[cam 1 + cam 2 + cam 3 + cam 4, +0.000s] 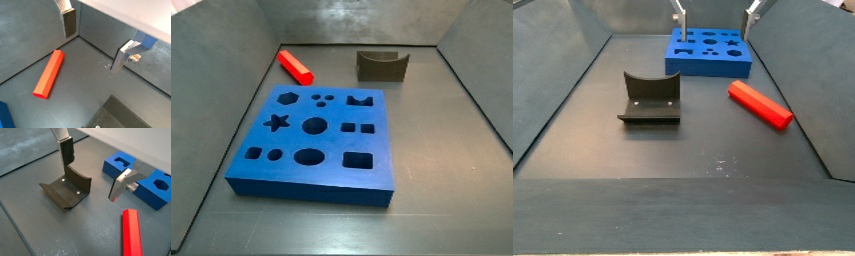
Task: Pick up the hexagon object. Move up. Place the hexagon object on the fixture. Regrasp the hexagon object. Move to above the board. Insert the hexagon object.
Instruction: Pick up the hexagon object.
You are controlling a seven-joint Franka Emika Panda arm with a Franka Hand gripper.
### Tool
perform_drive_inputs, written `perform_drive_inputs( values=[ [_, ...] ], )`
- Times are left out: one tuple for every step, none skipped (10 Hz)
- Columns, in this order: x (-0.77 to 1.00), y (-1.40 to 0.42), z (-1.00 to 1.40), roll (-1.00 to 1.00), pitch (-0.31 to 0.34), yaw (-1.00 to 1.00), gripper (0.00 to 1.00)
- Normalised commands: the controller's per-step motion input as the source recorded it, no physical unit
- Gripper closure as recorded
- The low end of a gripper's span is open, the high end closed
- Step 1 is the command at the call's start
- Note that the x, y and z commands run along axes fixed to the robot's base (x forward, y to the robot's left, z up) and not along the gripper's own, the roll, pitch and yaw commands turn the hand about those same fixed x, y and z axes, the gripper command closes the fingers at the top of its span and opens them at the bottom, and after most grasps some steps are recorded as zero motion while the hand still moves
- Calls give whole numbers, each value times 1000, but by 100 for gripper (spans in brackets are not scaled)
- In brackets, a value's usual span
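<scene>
The red hexagon object (295,66) lies flat on the grey floor, to one side of the blue board (318,135); both wrist views show it too (49,74) (131,233). The dark fixture (649,98) stands apart on the floor, its curved notch up and bare (67,190). My gripper (716,14) hangs high over the bare floor, open, with nothing between its fingers (69,22). In a wrist view the gripper (90,182) frames bare floor between the fixture and the board (143,178). It touches neither the peg nor the fixture.
Sloping grey walls (211,60) enclose the floor on all sides. The board's holes (313,127) all show as unfilled. A strip of floor (714,150) lies between fixture and peg.
</scene>
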Motion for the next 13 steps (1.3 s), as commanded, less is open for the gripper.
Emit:
perform_drive_inputs(
  values=[
    [0,-17,0,0,0,0,0],
    [-100,-69,0,29,37,0,0],
    [-289,0,0,-111,-90,574,0],
    [0,0,-240,-7,-61,1000,0],
    [0,0,-251,-1,-51,1000,0],
    [0,0,-260,0,-47,1000,0],
    [0,0,-266,0,-46,1000,0],
    [0,0,-274,0,-53,1000,0],
    [0,0,-294,-7,-67,1000,0],
    [0,-171,-369,-29,-196,880,0],
    [-17,37,0,0,0,20,0],
    [-837,0,-786,0,-220,0,0],
    [-1000,0,-911,0,-120,0,0]
  ],
)
